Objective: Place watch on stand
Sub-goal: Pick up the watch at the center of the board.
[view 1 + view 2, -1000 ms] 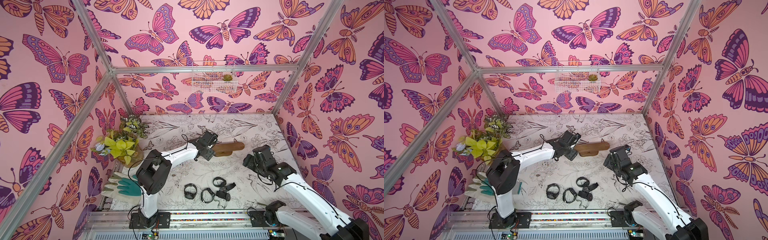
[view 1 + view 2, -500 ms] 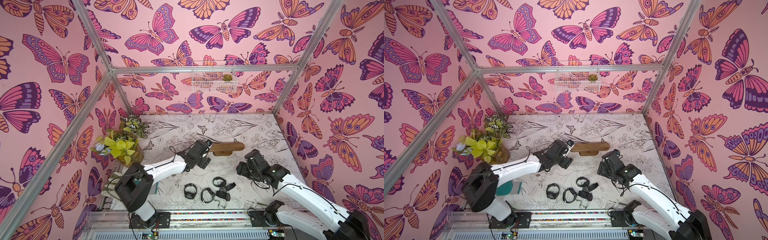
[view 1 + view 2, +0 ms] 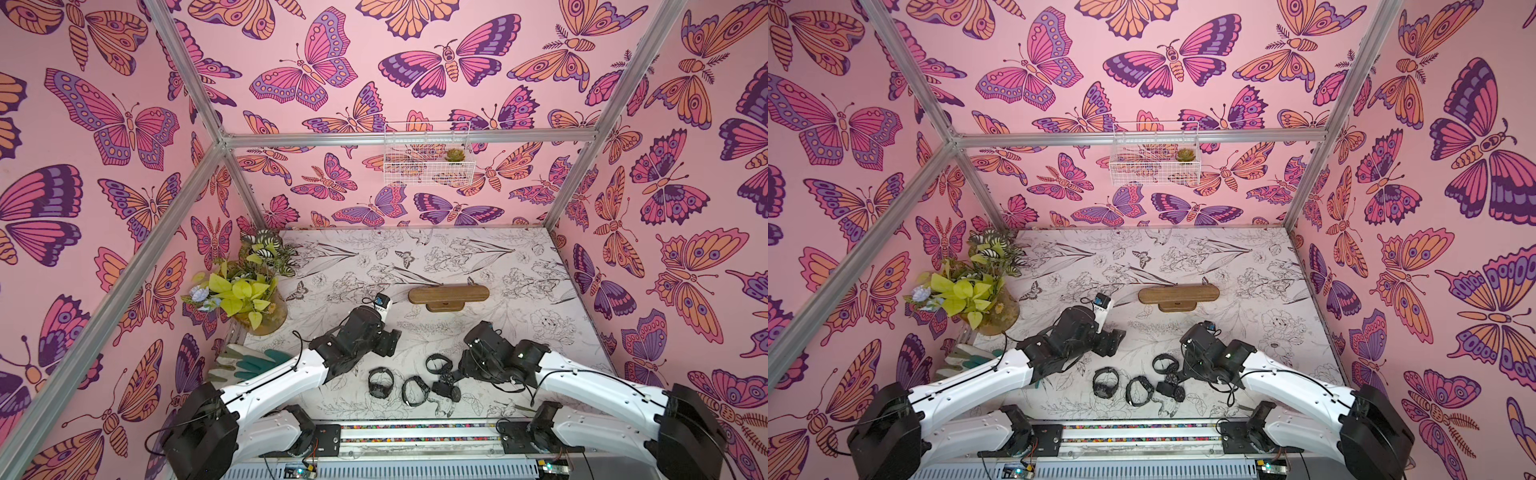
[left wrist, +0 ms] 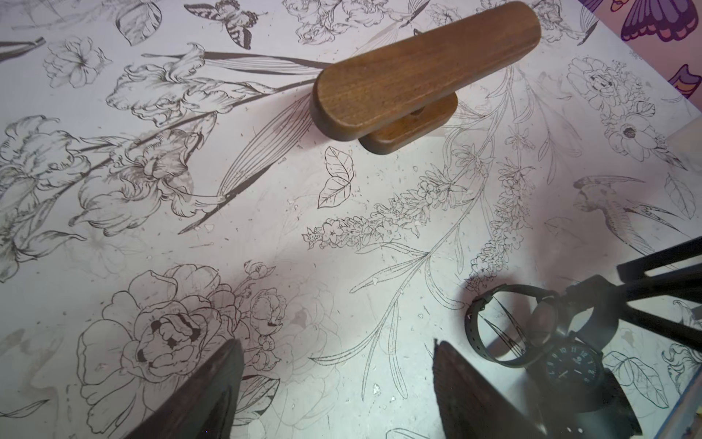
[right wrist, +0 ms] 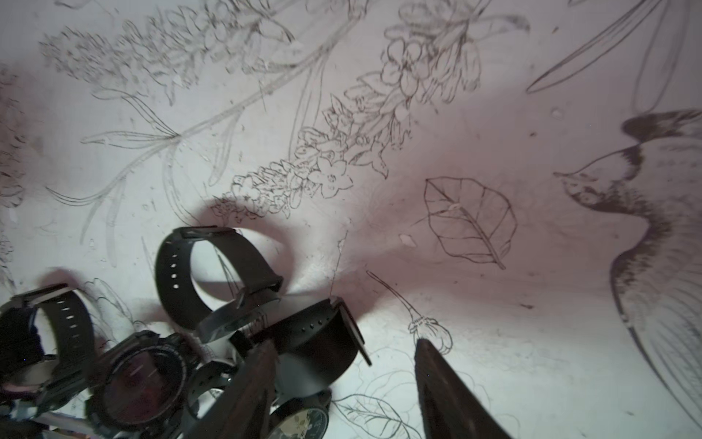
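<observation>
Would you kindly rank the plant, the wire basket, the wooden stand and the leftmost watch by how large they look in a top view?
1. plant
2. wire basket
3. wooden stand, about as wide as the basket but far slimmer
4. leftmost watch, clearly the smallest

right claw [image 5: 343, 346] down among watches [image 3: 445, 388]

potted plant [image 3: 245, 291]: left of left tool [image 3: 388, 343], farther back | gloves [image 3: 257, 361]: left of it, nearer | wire basket [image 3: 399, 176] with succulent [image 3: 455, 154]: high up, well beyond it
</observation>
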`<state>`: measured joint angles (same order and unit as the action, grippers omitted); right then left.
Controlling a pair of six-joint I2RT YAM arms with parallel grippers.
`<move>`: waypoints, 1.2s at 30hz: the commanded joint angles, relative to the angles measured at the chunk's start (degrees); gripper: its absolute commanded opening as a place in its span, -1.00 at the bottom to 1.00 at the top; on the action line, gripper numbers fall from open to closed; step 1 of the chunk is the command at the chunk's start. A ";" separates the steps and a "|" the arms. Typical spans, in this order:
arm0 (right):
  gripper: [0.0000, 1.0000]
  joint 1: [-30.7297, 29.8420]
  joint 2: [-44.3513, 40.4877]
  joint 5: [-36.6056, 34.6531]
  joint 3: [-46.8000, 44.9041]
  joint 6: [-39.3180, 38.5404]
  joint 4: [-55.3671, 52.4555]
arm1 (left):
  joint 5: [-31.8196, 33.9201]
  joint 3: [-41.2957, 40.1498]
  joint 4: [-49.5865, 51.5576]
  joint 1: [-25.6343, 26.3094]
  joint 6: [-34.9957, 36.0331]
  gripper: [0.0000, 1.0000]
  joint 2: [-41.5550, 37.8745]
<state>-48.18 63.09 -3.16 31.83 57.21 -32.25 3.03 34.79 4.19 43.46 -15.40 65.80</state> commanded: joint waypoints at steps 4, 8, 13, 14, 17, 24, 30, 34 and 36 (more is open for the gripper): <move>0.21 -1.74 2.67 1.64 -0.90 2.36 5.56 | -2.48 -0.77 -3.51 -0.40 -1.36 0.60 1.16; 0.18 -1.75 3.59 2.71 -2.42 2.49 9.14 | -3.02 -0.49 -4.11 -0.40 -1.04 0.60 2.34; -0.09 -1.74 3.85 2.19 -2.33 2.07 8.64 | -3.42 -0.42 -4.36 -0.42 -1.13 0.59 3.19; -0.16 -1.74 3.60 2.07 -2.31 1.99 8.45 | -3.61 -0.42 -4.36 -0.40 -1.04 0.58 3.32; -0.38 -1.74 2.38 1.08 -2.26 1.82 7.50 | -4.49 -0.44 -4.36 -0.40 -0.78 0.57 3.60; -0.62 -1.74 -0.40 -1.72 -0.24 -0.17 4.80 | -7.98 0.25 -4.73 -0.39 -0.06 0.55 4.13; -0.64 -1.74 -0.78 -5.16 5.72 -2.78 -2.78 | -11.53 1.96 -5.57 3.47 5.25 0.49 4.02; -0.66 -1.67 -1.62 -6.73 8.77 -4.60 -6.11 | -14.16 3.11 -7.68 7.07 8.88 0.34 4.40; -0.66 -1.72 -2.07 -7.35 10.02 -5.47 -7.35 | -14.59 3.20 -9.39 9.24 11.34 0.29 4.60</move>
<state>-49.56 62.02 -7.70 39.51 54.08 -34.54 -8.88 36.88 -1.98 50.65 -9.04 69.56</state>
